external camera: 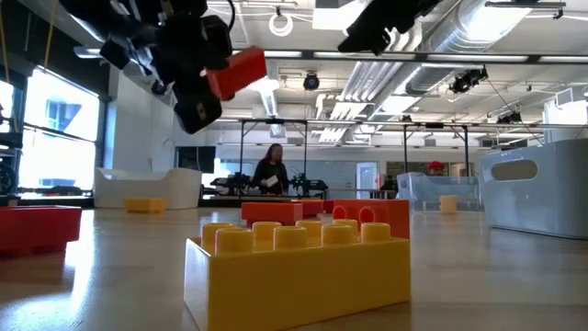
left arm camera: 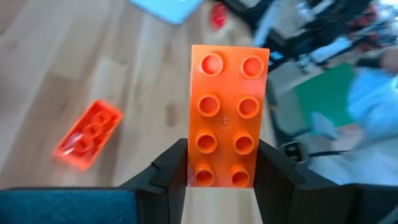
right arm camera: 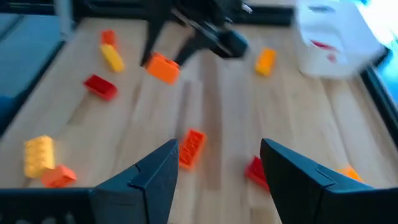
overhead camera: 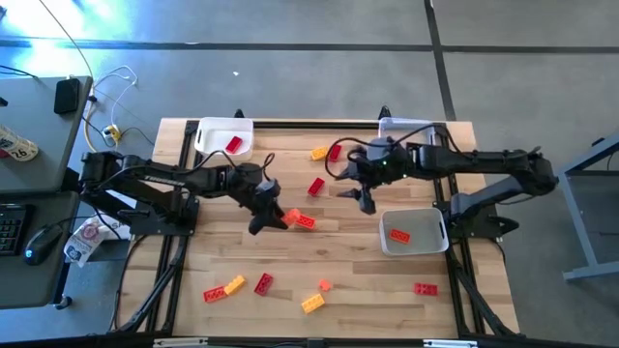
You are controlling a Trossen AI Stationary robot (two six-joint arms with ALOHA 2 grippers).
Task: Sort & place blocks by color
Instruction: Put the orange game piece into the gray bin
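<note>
Left claw (left arm camera: 217, 177) pinching an orange brick (left arm camera: 225, 115) by one end, lifted clear of the wooden table (overhead camera: 329, 261) near the middle, another orange brick (overhead camera: 305, 221) lying just beside it, right claw (right arm camera: 217, 168) spread and holding nothing, above the table near the back tray (overhead camera: 411, 130).

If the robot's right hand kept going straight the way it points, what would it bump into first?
Probably the orange block lying on the wood straight ahead of the open right hand, with a red block close beside that line. Depth is hard to judge, so it might pass just over them.
</note>
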